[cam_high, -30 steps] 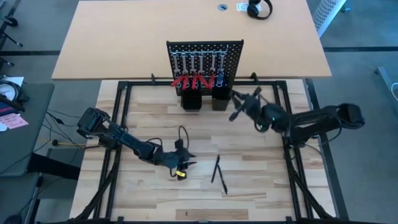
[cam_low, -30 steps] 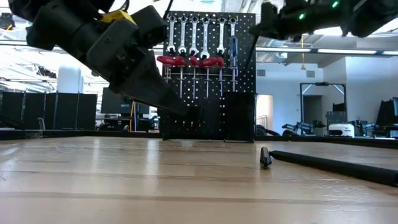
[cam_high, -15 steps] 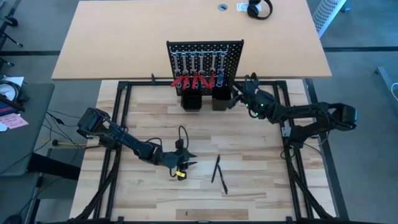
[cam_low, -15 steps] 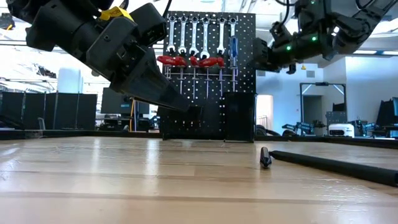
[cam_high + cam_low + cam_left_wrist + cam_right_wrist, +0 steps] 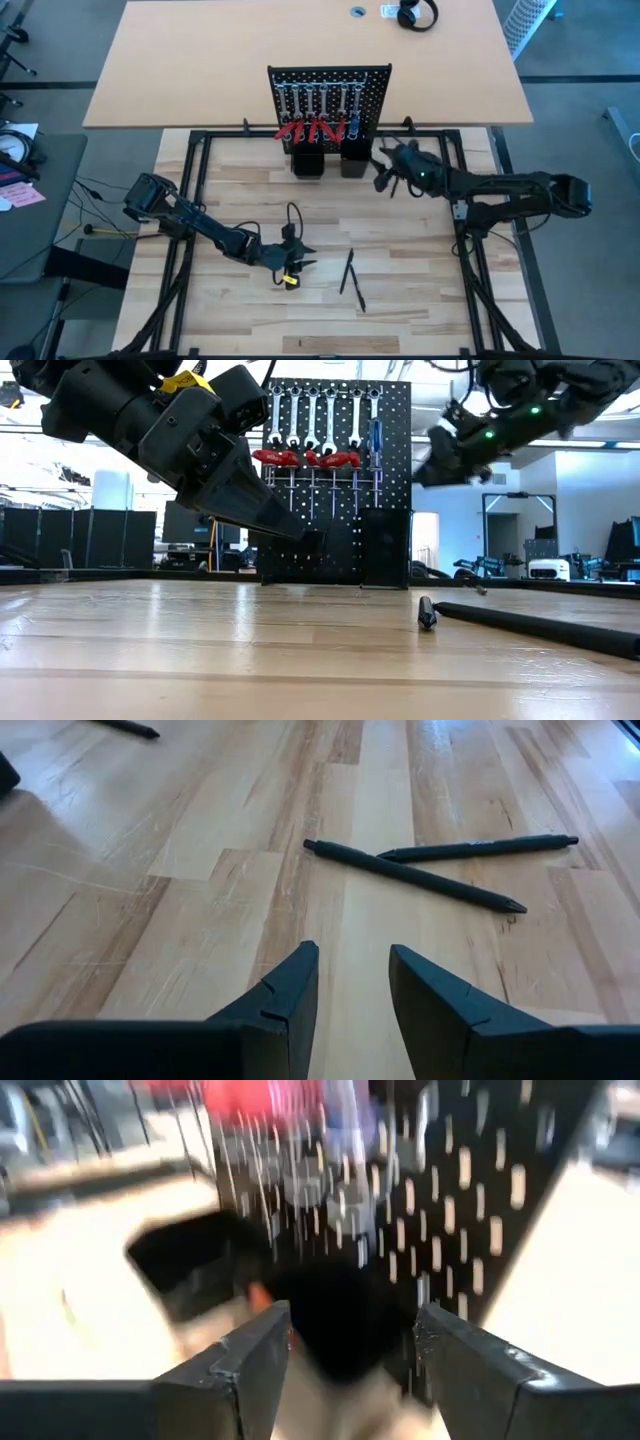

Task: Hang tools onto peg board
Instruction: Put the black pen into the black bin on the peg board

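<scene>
The peg board point(image 5: 328, 100) stands upright at the table's far edge. Silver wrenches point(image 5: 312, 415), red-handled pieces point(image 5: 300, 457) and a blue-handled screwdriver point(image 5: 376, 435) hang from its hooks. Two black holders point(image 5: 308, 163) stand at its foot. Two thin black stick tools point(image 5: 420, 870) lie crossed on the table point(image 5: 420, 260), just right of my left gripper point(image 5: 300, 263). That gripper hovers low and open point(image 5: 352, 985), holding nothing. My right gripper point(image 5: 384, 176) is open point(image 5: 350, 1345) in the air beside the right holder point(image 5: 385, 548).
A black metal frame point(image 5: 190, 200) runs around the wooden table. Behind the peg board stands a tan desk point(image 5: 200, 60) with headphones point(image 5: 416, 14). Another thin black tool point(image 5: 125, 727) lies farther off on the wood. Bare wood lies between the arms.
My right gripper has swung toward the far edge to the peg board's right holder and come down, then drawn back a little toward the table's near side. It is still moving; its wrist view is smeared. The stick tools have stayed in place.
</scene>
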You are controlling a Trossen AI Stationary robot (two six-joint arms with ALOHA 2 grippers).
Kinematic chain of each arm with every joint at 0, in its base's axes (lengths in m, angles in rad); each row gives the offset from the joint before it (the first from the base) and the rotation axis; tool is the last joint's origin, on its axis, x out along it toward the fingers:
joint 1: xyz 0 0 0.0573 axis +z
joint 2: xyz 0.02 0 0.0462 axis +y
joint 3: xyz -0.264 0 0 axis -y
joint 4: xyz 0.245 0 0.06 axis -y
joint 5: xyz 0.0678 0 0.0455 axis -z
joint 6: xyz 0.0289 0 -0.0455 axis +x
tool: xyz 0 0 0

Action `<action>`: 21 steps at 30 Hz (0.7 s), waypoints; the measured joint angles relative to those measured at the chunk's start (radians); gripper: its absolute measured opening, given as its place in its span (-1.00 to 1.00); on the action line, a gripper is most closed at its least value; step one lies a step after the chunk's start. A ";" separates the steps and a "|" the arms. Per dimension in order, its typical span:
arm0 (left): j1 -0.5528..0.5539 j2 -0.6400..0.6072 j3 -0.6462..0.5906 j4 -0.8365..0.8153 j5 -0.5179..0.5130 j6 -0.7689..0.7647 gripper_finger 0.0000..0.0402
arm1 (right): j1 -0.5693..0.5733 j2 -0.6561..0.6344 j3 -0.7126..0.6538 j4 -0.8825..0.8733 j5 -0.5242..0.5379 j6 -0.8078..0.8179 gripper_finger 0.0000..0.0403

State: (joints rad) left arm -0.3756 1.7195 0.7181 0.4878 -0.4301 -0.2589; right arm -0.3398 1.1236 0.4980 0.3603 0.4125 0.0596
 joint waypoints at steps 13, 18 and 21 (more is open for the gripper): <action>0.005 0.001 0.001 0.015 0.000 -0.011 -0.42 | -0.090 0.125 0.000 -0.478 0.102 0.558 -0.03; 0.005 0.001 0.001 0.018 0.000 -0.005 -0.42 | -0.132 0.275 0.000 -0.447 0.159 0.582 -0.05; 0.005 0.001 0.001 0.018 0.000 -0.006 -0.42 | -0.145 0.345 0.000 -0.469 0.202 0.620 -0.10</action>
State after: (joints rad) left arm -0.3710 1.7203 0.7189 0.5056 -0.4297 -0.2646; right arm -0.4845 1.4687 0.4980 -0.1088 0.6147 0.6798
